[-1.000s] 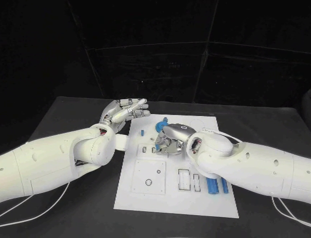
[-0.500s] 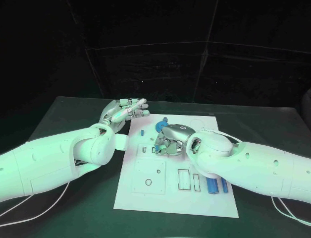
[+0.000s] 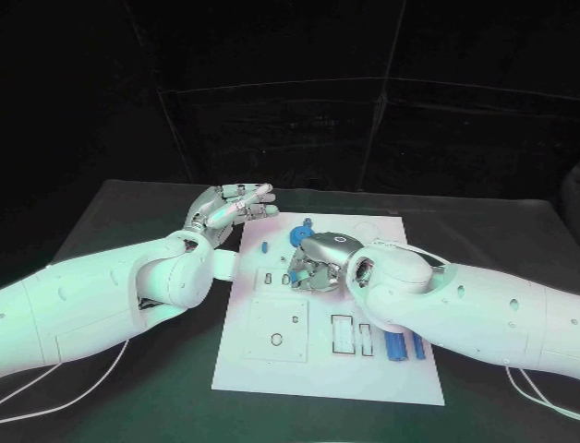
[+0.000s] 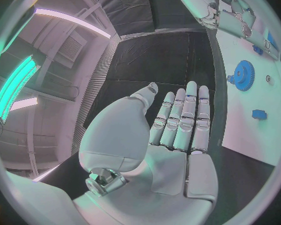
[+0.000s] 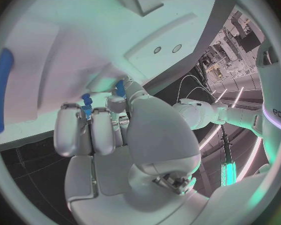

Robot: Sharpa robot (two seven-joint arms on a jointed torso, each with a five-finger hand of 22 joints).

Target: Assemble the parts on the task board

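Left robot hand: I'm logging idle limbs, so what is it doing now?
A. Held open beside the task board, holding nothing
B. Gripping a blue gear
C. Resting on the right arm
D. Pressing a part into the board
A: the left robot hand has fingers extended and an empty palm, off the task board's far left corner.

I see the white task board (image 3: 320, 369) lying flat mid-tabletop. Blue gear (image 4: 243, 75) flat near its far end; small blue block (image 4: 259, 114) beside it. Two long blue bars (image 3: 404, 346) side by side near the right edge.
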